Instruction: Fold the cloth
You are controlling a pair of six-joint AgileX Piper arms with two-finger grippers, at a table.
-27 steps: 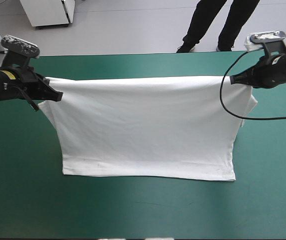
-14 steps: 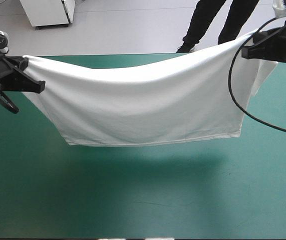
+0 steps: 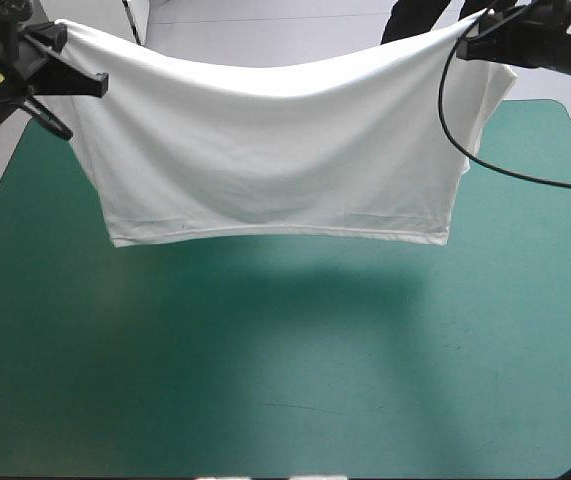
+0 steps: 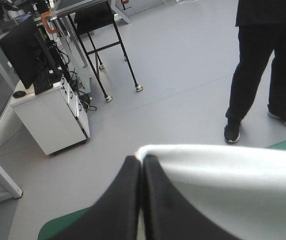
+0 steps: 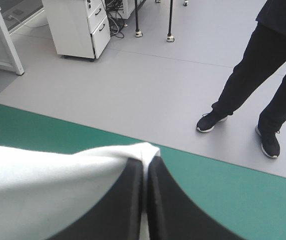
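**High view.** The T-shirt (image 3: 275,150) hangs as one sheet above the table (image 3: 265,380), apparently clear of it. Its upper edge is slung between the grippers and sags at the middle, and its hem hangs free. The left gripper (image 3: 90,85) pinches one upper corner and the right gripper (image 3: 470,47) the other, which sits at about the same height. Probable risk: if the two ends do not stay level, lowering from here may land the hem askew and give a crooked fold. The slack middle may also touch down first and crease.

**Left wrist view.** The left gripper (image 4: 140,160) has its fingers pressed together on the T-shirt (image 4: 223,175). The cloth bulges out to one side of them, and only a narrow margin appears held. Probable risk: tension across the span may pull this corner out.

**Right wrist view.** The right gripper (image 5: 145,160) is likewise clamped on the T-shirt (image 5: 47,180). A small tip of cloth shows just ahead of the fingers, and the rest trails to one side over the table (image 5: 233,185). The same slip risk applies.
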